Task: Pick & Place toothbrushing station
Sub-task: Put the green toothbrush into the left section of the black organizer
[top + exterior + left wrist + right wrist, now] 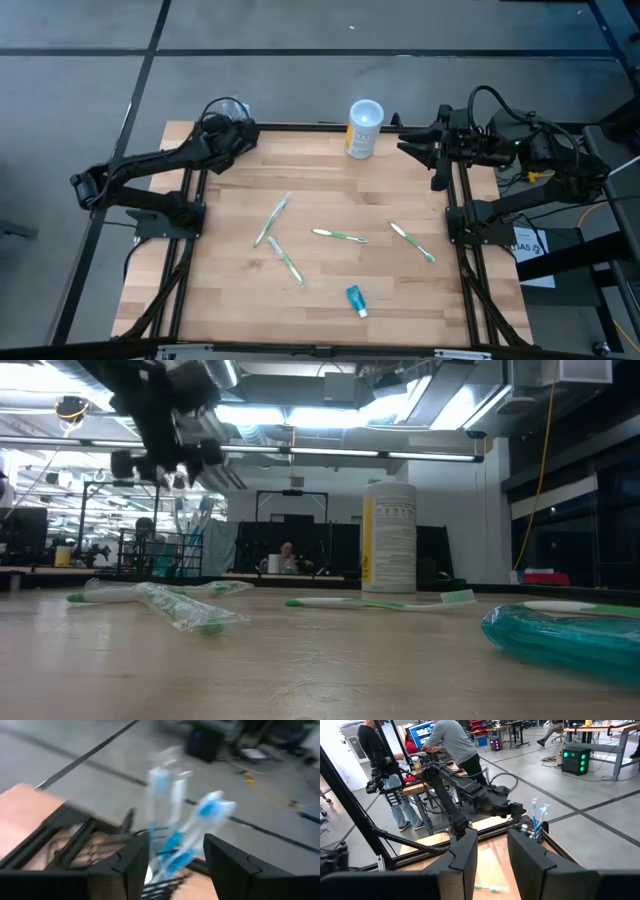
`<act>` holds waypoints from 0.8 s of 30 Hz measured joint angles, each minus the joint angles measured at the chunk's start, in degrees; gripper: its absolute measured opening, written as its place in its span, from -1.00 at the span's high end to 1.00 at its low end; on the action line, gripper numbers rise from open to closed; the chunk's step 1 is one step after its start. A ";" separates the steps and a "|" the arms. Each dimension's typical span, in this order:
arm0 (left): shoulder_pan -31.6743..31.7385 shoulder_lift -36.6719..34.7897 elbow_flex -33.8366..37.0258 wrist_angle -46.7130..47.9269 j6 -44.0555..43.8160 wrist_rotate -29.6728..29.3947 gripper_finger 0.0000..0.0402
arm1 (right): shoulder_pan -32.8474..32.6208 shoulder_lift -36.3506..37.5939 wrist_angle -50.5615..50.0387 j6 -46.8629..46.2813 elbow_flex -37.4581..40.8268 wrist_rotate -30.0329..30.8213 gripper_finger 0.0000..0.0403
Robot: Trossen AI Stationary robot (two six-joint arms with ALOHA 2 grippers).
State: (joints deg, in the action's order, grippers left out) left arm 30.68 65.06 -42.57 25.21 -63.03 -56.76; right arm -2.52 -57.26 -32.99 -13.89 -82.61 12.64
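My left claw: left gripper (172, 862) at the table's far left corner, fingers spread apart, gripping nothing; blue-and-white brushes (200, 815) stand just ahead of the gap.
My right claw: right gripper (412, 142) waits over the far right edge, fingers parted with a narrow gap, empty.
Station: the toothbrushing station (534, 831), a small dark block, sits at the far left corner of the table (330, 285), under my left gripper, brushes upright in it.
Brush count in station: about three; blurred, so I cannot be sure.
Loose toothbrushes: four (272, 220), slim, green-and-white, lying flat mid-table; some look wrapped in clear film.
Cup: one white-and-yellow cylinder (364, 128), upright at the far edge.
Tube: one small teal tube (356, 299), near edge.
Tabletop: pale wood planks, dark metal frame.
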 joint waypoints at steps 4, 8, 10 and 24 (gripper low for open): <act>-5.65 -6.33 0.00 -6.29 22.50 1.29 0.12 | -0.01 0.01 0.42 0.72 0.00 -0.72 0.46; -10.34 -13.90 -0.03 -10.99 42.03 16.96 0.15 | 0.01 0.03 0.97 2.46 0.00 -4.13 0.46; -11.65 -16.51 -0.07 -11.93 44.88 28.37 0.16 | -0.01 -0.20 0.90 3.43 0.00 -5.95 0.46; -29.75 -0.07 -3.49 4.33 45.33 41.87 0.22 | -0.01 -1.70 -3.54 -3.63 0.04 -9.70 0.46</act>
State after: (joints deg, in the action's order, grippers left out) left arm 0.93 64.99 -46.06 29.54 -17.70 -14.89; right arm -2.52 -58.96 -36.53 -17.52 -82.56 2.94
